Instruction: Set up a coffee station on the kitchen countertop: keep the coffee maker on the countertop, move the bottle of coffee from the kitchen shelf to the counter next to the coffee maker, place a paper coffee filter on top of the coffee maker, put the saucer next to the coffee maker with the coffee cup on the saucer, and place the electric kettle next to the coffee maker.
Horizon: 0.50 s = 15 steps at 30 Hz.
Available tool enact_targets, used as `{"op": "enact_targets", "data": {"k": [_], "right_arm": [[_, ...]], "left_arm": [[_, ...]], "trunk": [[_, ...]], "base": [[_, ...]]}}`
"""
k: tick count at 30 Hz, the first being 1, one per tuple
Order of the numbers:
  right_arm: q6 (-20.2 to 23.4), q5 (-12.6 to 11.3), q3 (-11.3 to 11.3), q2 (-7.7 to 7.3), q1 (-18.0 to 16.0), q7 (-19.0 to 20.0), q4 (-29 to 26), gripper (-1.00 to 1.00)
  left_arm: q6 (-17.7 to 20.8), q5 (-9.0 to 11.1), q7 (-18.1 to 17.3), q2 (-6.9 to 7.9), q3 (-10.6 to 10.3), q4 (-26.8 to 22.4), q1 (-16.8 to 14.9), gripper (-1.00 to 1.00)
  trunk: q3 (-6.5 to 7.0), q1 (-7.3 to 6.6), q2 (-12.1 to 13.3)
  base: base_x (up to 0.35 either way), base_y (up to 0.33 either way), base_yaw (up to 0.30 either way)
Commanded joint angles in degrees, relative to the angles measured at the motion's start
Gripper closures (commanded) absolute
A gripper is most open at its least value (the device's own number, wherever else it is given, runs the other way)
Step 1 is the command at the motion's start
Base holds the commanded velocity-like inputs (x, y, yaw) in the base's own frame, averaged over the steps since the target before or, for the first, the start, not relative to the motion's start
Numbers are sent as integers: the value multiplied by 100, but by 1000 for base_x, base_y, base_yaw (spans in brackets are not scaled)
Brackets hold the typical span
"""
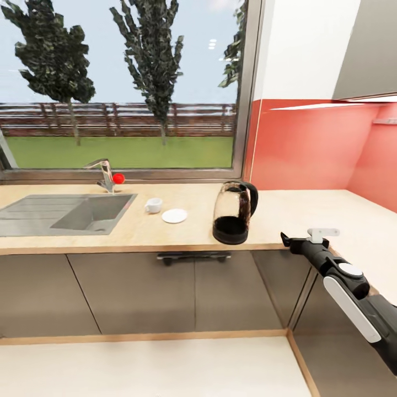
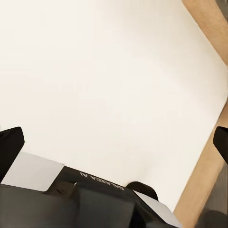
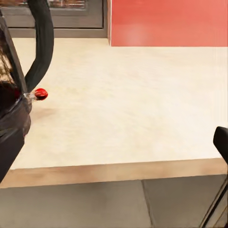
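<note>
Window-lit kitchen tabletop (image 1: 165, 231): my right gripper (image 1: 288, 240), spread and empty, sits lower right near the electric kettle (image 1: 234, 212); a careless sideways approach could topple it, I judge.

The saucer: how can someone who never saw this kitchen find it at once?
Start at the grey sink set in the countertop under the window. Right of it stand a coffee cup, then the saucer, then the electric kettle. It is the only flat white disc.

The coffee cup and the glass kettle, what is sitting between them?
In the head view, the saucer lies on the countertop between the coffee cup and the electric kettle, close beside the cup.
</note>
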Motion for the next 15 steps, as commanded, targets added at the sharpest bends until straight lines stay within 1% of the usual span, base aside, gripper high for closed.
{"op": "enact_targets", "data": {"k": [1, 11, 15], "right_arm": [[8, -56, 15, -8, -5, -58, -10, -100], [8, -56, 12, -9, -5, -58, -8, -100], [2, -56, 7, -9, -5, -58, -8, -100]], "left_arm": [[-10, 34, -19, 1, -34, 8, -6, -100], [-10, 33, -11, 1, -34, 8, -6, -100], [-10, 33, -9, 1, -34, 8, -6, -100]], "trunk": [[-6, 0, -3], [-6, 0, -3], [-6, 0, -3]], "base": [[2, -4, 265], [0, -1, 268], [0, -22, 140]]}}
